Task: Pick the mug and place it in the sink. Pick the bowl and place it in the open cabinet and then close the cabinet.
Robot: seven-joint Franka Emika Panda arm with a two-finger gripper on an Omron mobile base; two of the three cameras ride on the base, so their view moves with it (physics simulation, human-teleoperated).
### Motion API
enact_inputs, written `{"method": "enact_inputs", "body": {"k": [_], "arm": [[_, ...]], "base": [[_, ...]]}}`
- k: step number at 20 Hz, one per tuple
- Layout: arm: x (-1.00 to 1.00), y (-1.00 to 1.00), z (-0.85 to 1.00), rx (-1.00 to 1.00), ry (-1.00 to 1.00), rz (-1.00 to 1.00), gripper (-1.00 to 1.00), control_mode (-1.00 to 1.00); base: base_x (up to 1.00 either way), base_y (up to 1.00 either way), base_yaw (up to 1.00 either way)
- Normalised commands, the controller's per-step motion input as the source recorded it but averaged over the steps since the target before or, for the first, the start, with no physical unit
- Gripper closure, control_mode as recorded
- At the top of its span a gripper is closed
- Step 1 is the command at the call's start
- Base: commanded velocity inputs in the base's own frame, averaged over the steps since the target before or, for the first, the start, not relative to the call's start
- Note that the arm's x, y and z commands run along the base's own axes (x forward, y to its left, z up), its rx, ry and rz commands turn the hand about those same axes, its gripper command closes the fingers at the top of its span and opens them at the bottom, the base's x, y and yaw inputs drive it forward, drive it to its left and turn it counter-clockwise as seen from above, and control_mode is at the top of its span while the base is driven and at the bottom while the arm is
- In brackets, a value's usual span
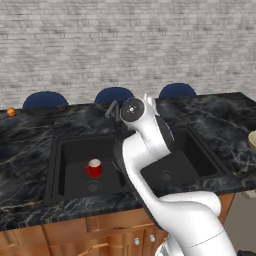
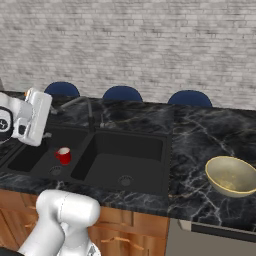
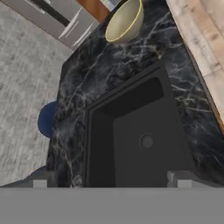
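1. Left base view: the red mug (image 1: pixel 94 168) stands upright in the left basin of the black sink (image 1: pixel 55 170), mouth up (handle toward the left); the white arm (image 1: pixel 150 150) rises over the divider.
2. Right base view: the pale bowl (image 2: pixel 231 175) sits rim-up on the marble counter (image 2: pixel 192 135), well right of the sink.
3. Hand view: the gripper (image 3: pixel 111 181) hangs spread wide and empty above the empty basin, the bowl beyond it. No writing is legible.

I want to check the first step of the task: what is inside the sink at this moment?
The red mug stands upright in the left basin of the sink, beside its round drain. The right basin holds only its drain. In the left base view, the arm covers part of the divider and right basin.
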Motion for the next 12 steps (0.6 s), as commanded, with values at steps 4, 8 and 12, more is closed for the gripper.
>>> {"method": "enact_inputs", "body": {"k": [4, 8, 12], "arm": [[0.00, -0.33, 0.08, 0.15, -0.01, -0.18, -1.00, -1.00], [0.00, -0.38, 0.04, 0.21, -0.02, -0.10, -1.00, -1.00], [0.00, -0.36, 0.04, 0.33, 0.00, -0.02, -1.00, -1.00]], "base": [[0.00, 0.00, 0.00], [0.00, 0.00, 0.00], [0.00, 0.00, 0.00]]}}
